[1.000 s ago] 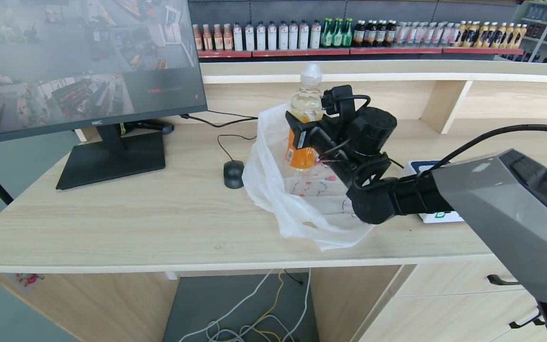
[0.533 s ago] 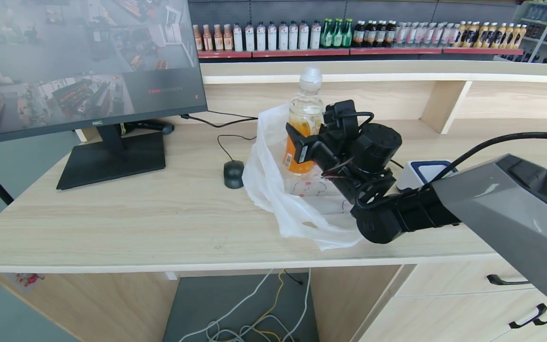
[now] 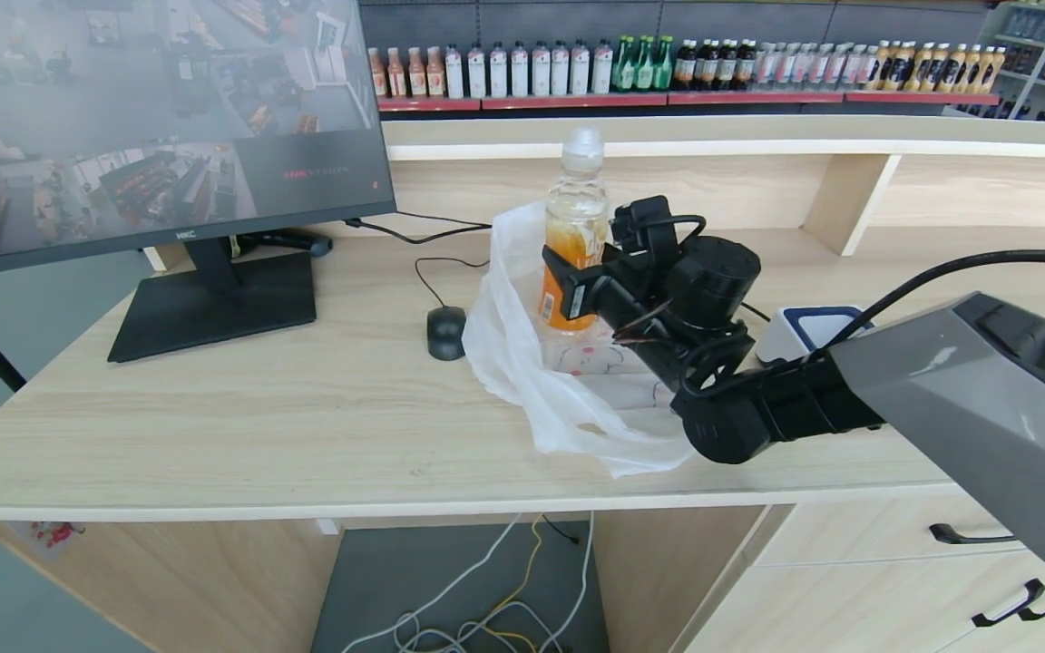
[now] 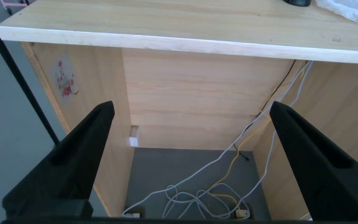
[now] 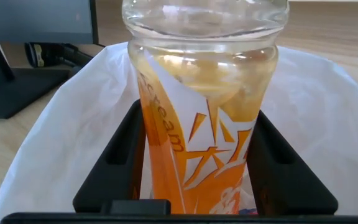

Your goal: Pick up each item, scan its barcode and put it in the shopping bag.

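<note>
Clamping a clear plastic drink bottle with an orange label and white cap [image 3: 574,227] around its labelled lower body, the right jaws hold it upright over the thin white plastic shopping bag [image 3: 522,363] that lies slumped on the pale wooden table [image 3: 305,408]. In the right wrist view one black finger sits on each side of the bottle [image 5: 197,124], with the label pressed between them and white bag film spread behind and beneath.

What matters for the coming move is how the bottle stands against the bag's mouth. Its long axis is vertical, cap up. The base sits low between the bag's raised far rim and the crumpled near part that spills toward the table's front edge. Whether the base already touches the bag's floor I cannot tell, since the jaws and the film hide it.

Scanning looks finished for this item, so the step in hand appears to be bagging. It seems to call for a short straight drop and then release. A tall, narrow bottle set on soft film could tip once freed.

Well away from this, the left jaws are spread wide and empty out past the table's front edge, facing loose cables [image 4: 197,193]. The right arm is plainly the one placed for the job.
</note>
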`<state>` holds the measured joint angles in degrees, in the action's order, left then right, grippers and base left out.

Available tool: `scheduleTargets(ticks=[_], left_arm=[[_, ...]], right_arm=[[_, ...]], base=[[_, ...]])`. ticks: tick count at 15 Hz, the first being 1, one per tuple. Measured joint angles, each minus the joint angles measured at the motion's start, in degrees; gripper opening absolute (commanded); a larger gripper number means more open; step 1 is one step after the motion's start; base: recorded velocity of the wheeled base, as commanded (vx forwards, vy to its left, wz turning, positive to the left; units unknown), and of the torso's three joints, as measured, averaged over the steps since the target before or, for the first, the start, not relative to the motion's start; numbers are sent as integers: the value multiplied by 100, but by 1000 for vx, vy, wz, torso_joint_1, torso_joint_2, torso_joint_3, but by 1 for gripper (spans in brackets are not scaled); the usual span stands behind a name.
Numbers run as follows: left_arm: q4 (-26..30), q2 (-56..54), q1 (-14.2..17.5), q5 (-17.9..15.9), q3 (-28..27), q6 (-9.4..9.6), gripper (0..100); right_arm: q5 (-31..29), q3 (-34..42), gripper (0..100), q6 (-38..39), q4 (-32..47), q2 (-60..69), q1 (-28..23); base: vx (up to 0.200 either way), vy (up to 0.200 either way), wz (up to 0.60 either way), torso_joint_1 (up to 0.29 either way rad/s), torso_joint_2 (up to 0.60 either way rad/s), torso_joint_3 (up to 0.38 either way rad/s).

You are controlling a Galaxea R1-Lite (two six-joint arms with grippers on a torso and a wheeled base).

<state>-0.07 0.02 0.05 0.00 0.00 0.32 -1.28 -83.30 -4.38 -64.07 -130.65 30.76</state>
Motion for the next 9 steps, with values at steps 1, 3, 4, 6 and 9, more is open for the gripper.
scheduleTargets(ticks=[1, 3, 4, 6, 9], left_arm=[[-2, 0, 0, 0, 0, 0, 100], [0, 0, 0, 0, 0, -2, 100], [0, 0, 0, 0, 0, -2, 100], [0, 0, 0, 0, 0, -2, 100], [0, 0, 2, 0, 0, 0, 100]], right_arm=[[-2, -22, 0, 6, 99, 0, 0], [2, -52, 0, 17, 178, 0, 0], [2, -60, 0, 17, 184, 0, -2], [-2, -61, 0, 17, 189, 0, -2], [-2, -52, 100, -2, 197, 11, -2]], base=[[0, 0, 0, 0, 0, 0], [0, 0, 0, 0, 0, 0], [0, 0, 0, 0, 0, 0], [0, 0, 0, 0, 0, 0], [0, 0, 0, 0, 0, 0]])
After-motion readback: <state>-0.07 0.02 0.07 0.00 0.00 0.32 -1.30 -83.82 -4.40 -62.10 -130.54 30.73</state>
